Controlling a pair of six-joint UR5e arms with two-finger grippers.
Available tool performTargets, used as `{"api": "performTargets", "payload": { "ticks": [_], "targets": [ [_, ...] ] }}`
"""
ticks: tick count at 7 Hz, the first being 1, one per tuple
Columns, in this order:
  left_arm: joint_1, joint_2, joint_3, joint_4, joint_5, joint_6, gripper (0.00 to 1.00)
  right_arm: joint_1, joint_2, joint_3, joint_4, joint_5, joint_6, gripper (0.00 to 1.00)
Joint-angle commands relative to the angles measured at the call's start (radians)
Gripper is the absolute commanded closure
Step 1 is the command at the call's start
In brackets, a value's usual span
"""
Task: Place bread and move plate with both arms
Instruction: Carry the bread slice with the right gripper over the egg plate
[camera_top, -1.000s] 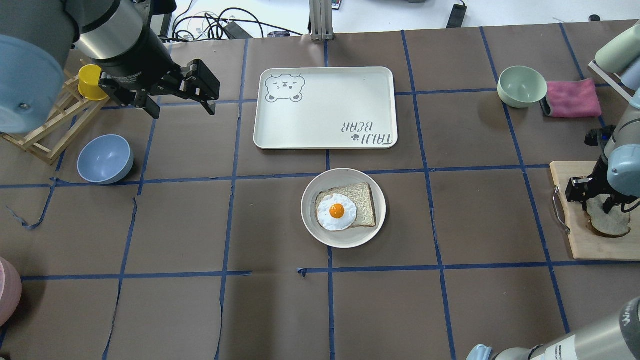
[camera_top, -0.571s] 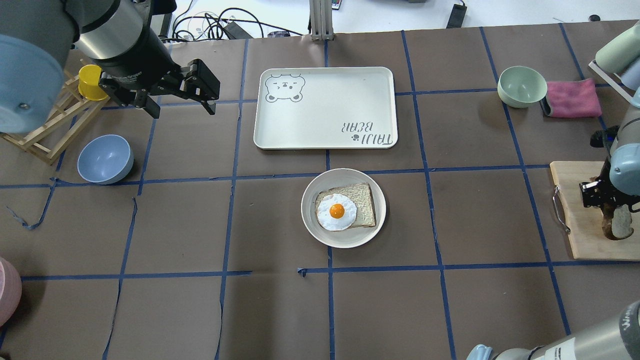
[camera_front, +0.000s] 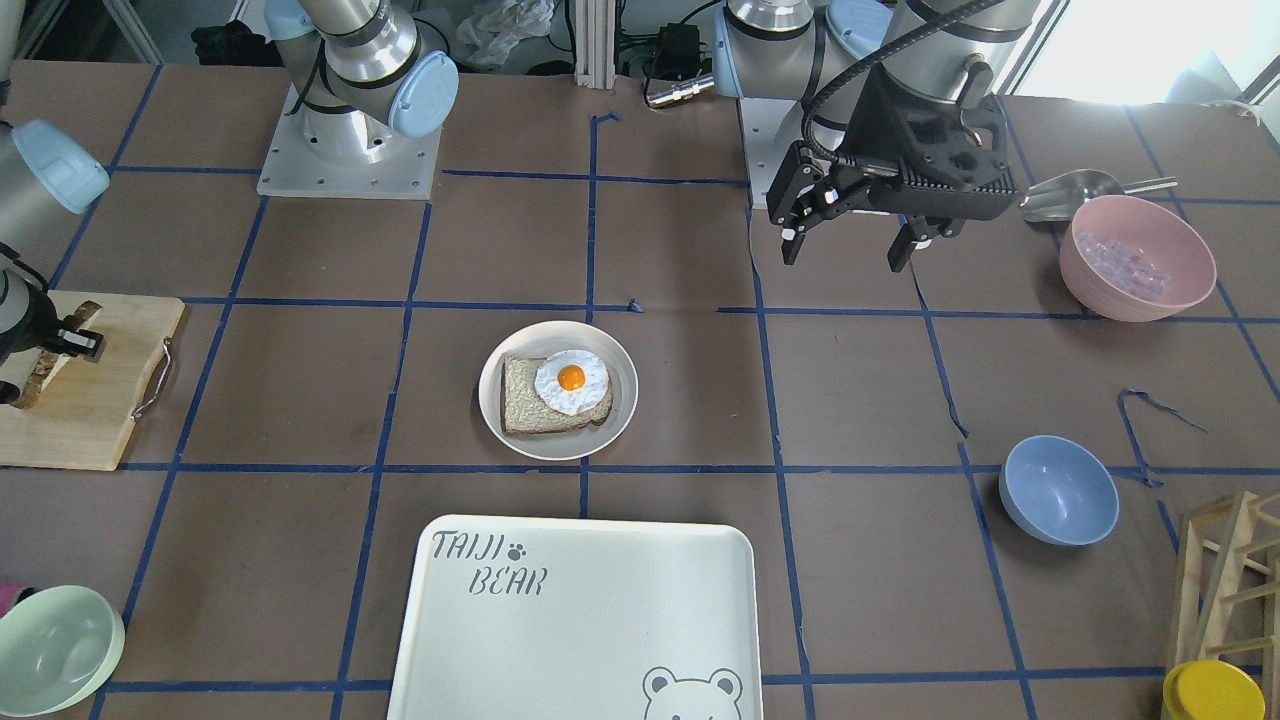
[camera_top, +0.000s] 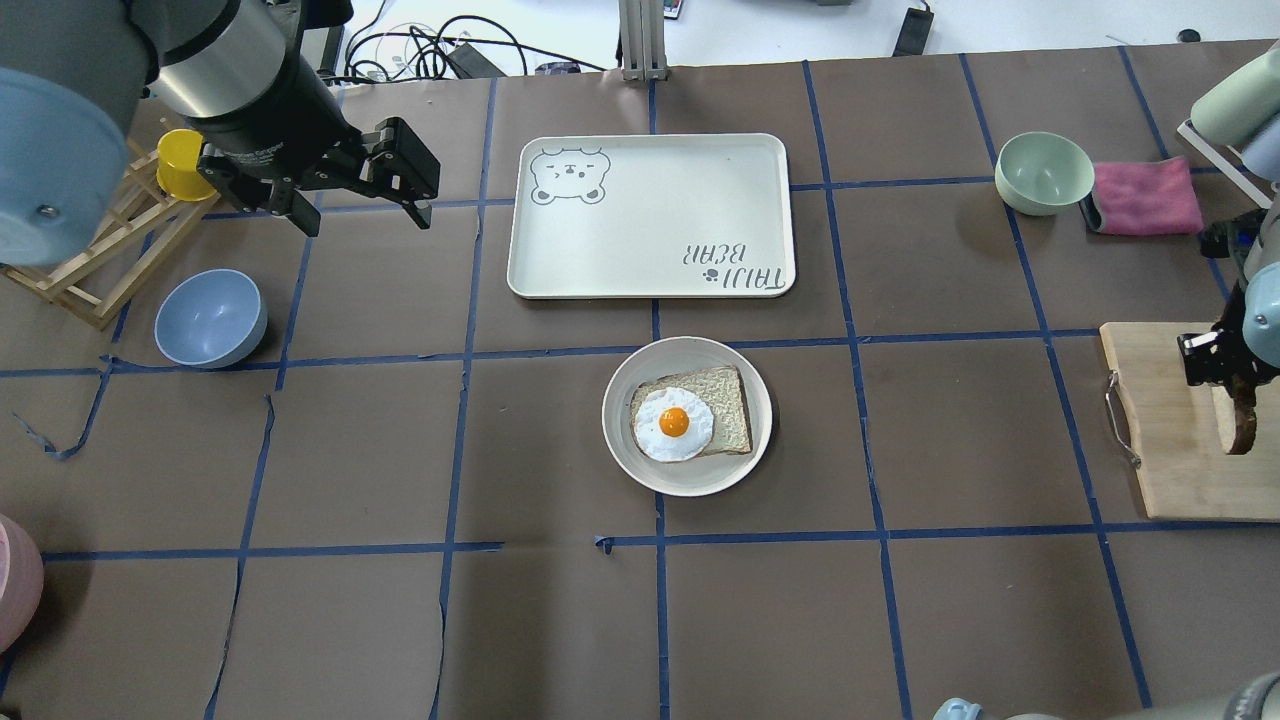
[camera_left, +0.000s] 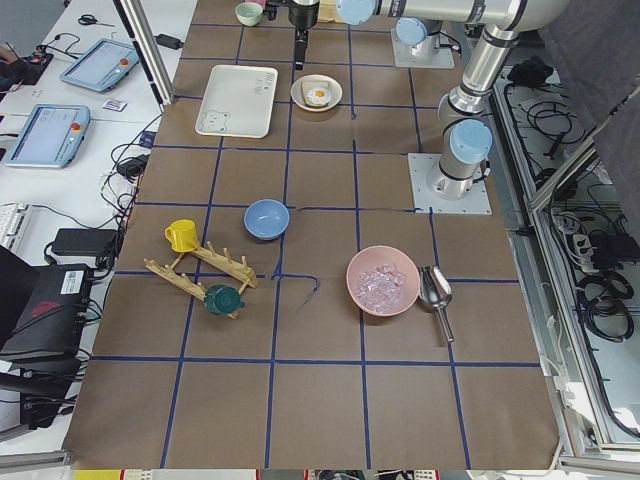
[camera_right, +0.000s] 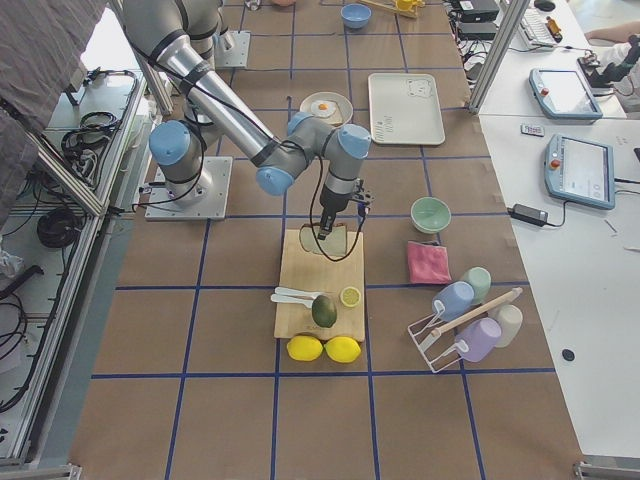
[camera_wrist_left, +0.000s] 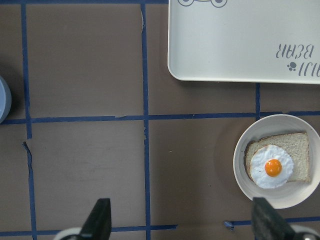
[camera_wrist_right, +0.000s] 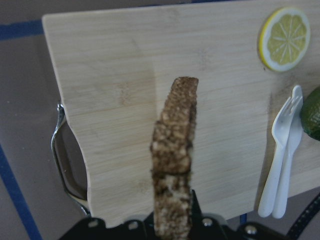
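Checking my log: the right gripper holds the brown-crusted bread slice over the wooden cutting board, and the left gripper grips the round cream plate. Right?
No: the left gripper hangs open, well apart from the round cream plate, per the overhead view. The rest is right.

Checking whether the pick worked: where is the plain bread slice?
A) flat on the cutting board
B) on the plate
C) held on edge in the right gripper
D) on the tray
C: the right gripper is shut on the bread, edge-on over the cutting board.
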Motion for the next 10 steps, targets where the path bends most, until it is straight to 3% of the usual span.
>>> {"api": "performTargets", "payload": {
  "ticks": [1,3,4,6,7,10],
  "targets": [
    [0.0,0.0,0.0,0.0,0.0,0.0,0.0,0.158,-0.043,-0.168,0.236,0.011,0.061,1.0],
    [0.002,0.0,0.0,0.0,0.0,0.0,0.0,0.426,-0.028,-0.33,0.488,0.064,0.388,1.0],
    [0.002,0.0,0.0,0.0,0.0,-0.001,0.0,0.557,-0.026,-0.338,0.504,0.159,0.551,1.0],
    [0.002,0.0,0.0,0.0,0.0,0.0,0.0,0.807,0.014,-0.332,0.495,0.225,0.762,1.0],
    [0.003,0.0,0.0,0.0,0.002,0.0,0.0,0.907,0.029,-0.331,0.459,0.22,0.758,1.0],
    [0.003,0.0,0.0,0.0,0.002,0.0,0.0,0.946,0.067,-0.247,0.31,0.203,0.757,1.0]
  ]
}}
